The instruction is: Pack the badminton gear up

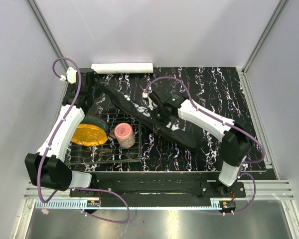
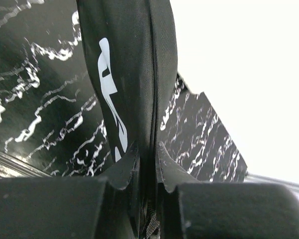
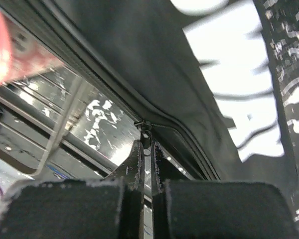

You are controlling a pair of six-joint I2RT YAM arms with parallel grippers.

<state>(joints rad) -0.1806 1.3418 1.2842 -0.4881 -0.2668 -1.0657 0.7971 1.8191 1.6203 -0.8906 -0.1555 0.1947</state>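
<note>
Right gripper [image 3: 145, 149] clenched on the zipper pull [image 3: 144, 133] midway along the black bag [image 1: 130, 105]; left gripper [image 2: 147, 154] clamps the bag's far end, near the white tube [image 1: 122, 67]. Step: zipping, probably. Next: draw the pull along the bag, left bracing.

Your open lane: bare black marbled tabletop [image 1: 224, 89], upper right of top view. A long black fabric bag [image 1: 127, 102] cuts diagonally across centre. Lower left is blocked by a wire rack [image 1: 89, 155] holding a pink cup [image 1: 123, 135] and a yellow-black round object [image 1: 88, 134]. A white tube [image 1: 122, 67] lines the top edge.
</note>
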